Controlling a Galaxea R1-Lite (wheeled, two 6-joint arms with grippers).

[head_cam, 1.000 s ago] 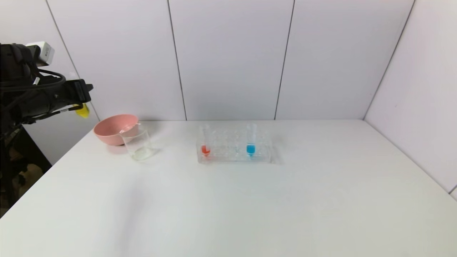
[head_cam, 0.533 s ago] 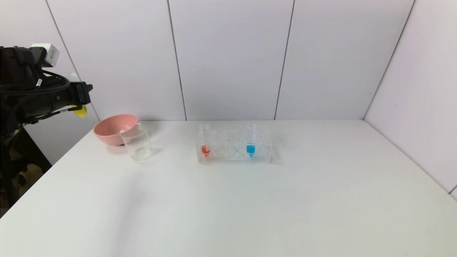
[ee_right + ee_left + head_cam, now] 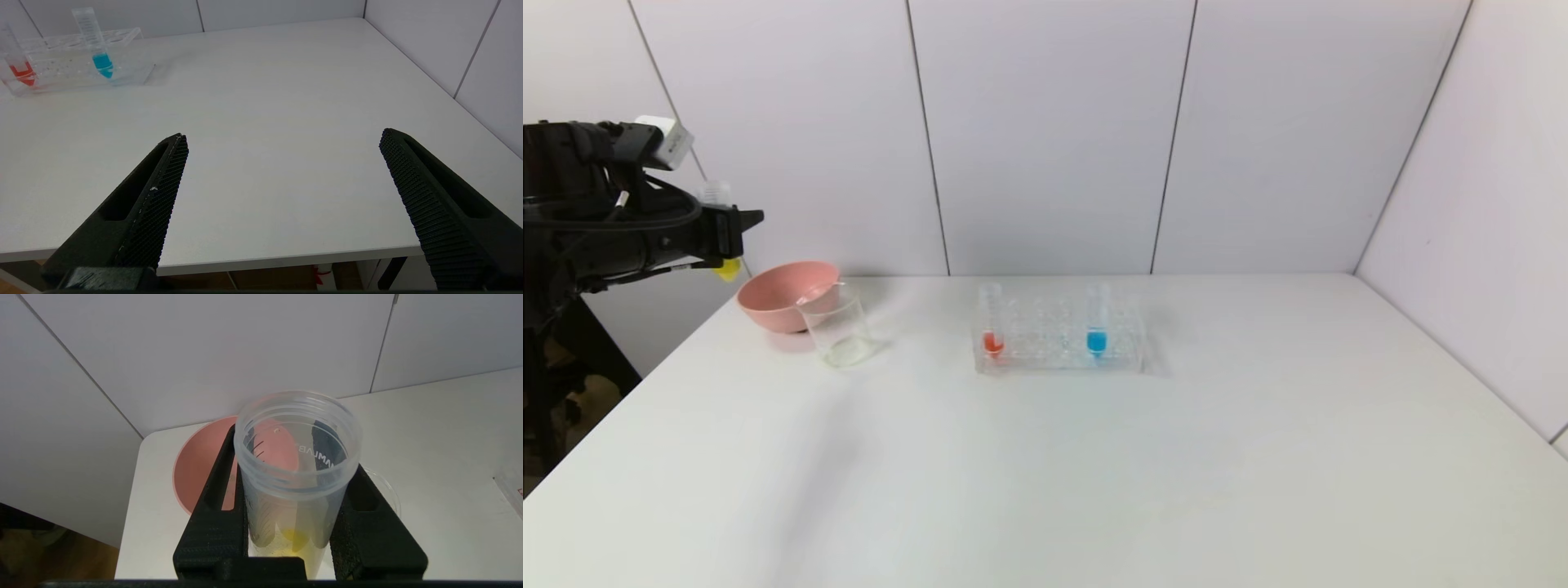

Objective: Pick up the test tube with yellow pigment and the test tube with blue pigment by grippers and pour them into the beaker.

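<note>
At the far left, above the table's edge, my left gripper is shut on the test tube with yellow pigment. The tube stands nearly upright, open mouth up. In the left wrist view the tube sits between the black fingers, with yellow at its bottom. The beaker stands on the table below and to the right of that gripper. The test tube with blue pigment stands in the clear rack. My right gripper is open over the table's near edge, holding nothing.
A pink bowl sits right behind the beaker, at the table's back left corner. A red-tipped tube stands at the rack's left end. White wall panels close the back and right sides.
My left gripper has moved right, toward the bowl and beaker, carrying the yellow tube. The wrist has turned, and the tube's open top now shows above the fingers.
</note>
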